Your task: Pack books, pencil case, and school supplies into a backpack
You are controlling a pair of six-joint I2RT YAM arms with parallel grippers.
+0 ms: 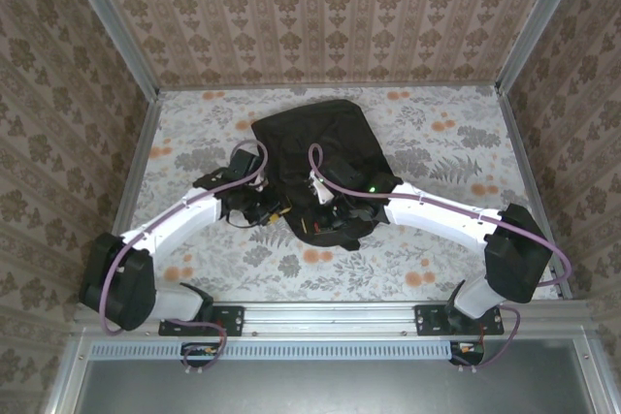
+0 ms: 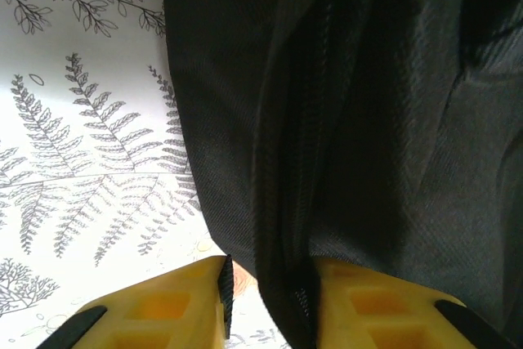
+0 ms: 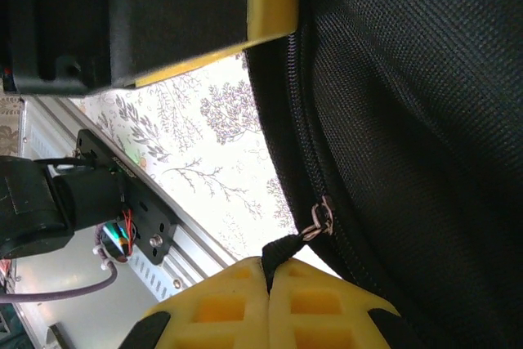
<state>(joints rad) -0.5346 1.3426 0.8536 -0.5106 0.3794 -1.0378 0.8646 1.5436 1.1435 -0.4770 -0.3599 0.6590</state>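
Top external: backpack (image 1: 315, 138) lies flat at the middle of the table (image 1: 437, 133), both arms meeting at its near edge.

Left wrist: left gripper (image 2: 270, 304) straddles a fabric fold (image 2: 286, 202) of the bag, jaws partly apart; cannot tell if they truly pinch it.

Right wrist: right gripper (image 3: 268, 279) has its jaws pressed together on the black zip pull (image 3: 282, 245), just beside the metal slider (image 3: 320, 218).

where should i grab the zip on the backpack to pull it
The black fabric pull tab hanging off the metal slider: it is a flat loop standing clear of the backpack, so pinch it from its free end, as the right hand does.
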